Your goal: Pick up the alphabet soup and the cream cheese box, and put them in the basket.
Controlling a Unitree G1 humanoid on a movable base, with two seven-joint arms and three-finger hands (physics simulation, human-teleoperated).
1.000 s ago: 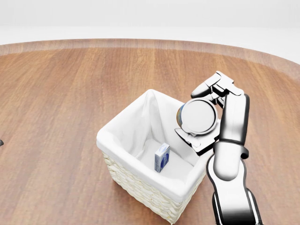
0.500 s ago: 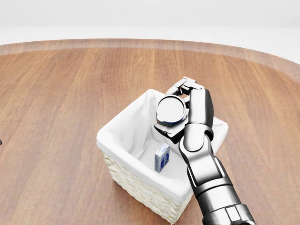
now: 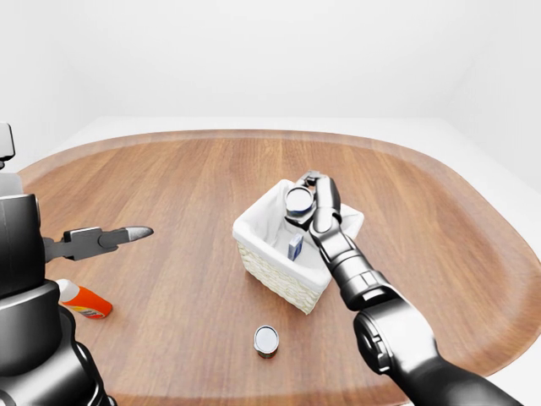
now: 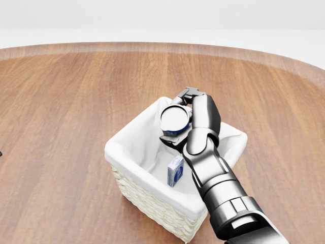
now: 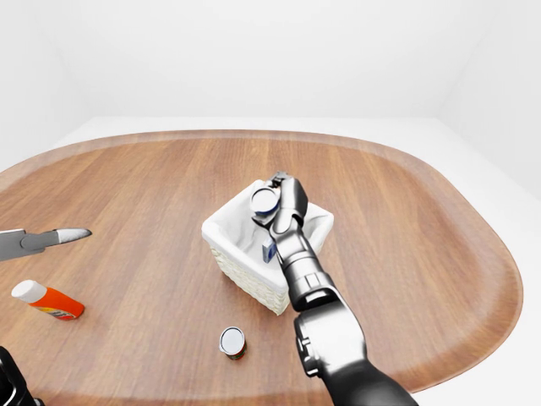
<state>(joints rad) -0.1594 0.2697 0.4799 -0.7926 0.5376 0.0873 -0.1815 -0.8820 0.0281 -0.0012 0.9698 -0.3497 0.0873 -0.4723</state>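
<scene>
My right hand point(image 4: 179, 120) is shut on the alphabet soup can point(image 4: 173, 117), silver lid facing the camera, and holds it over the inside of the wicker basket point(image 4: 133, 136) with its white liner. The small blue and white cream cheese box point(image 4: 175, 171) stands inside the basket, just below the can in the head view. My left hand point(image 3: 125, 234) is open and empty, held out over the table far to the left of the basket in the left-eye view.
A second small can point(image 3: 266, 341) stands on the wooden table point(image 3: 169, 178) below the basket in the left-eye view. An orange bottle with a white cap point(image 5: 49, 300) lies at the left. The table's rounded edge runs around everything.
My right hand has carried the can leftward from beside the basket's right rim to over its inside. The box and basket have not moved.
</scene>
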